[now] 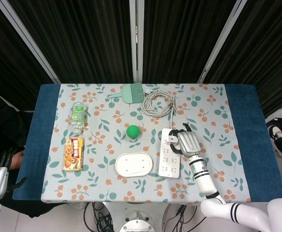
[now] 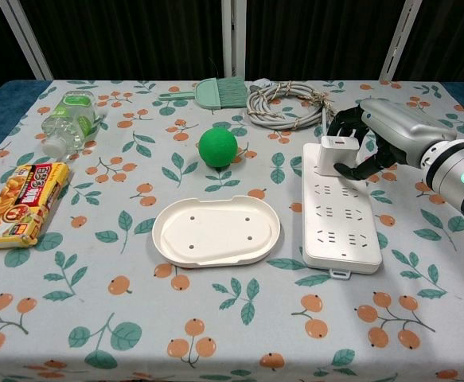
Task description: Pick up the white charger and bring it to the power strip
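White charger upright on power strip, fingers around it in chest view

The surface is wearing a pale cloth printed with teal leaves and orange berries, showing dark blue at both ends in the head view; the charger and power strip are showing plain white; the ball is glowing solid green; the oval tray is looking off-white; the brush is showing mint green; the snack packet is showing yellow and orange (red lettering); the right hand is showing silver with black fingers.
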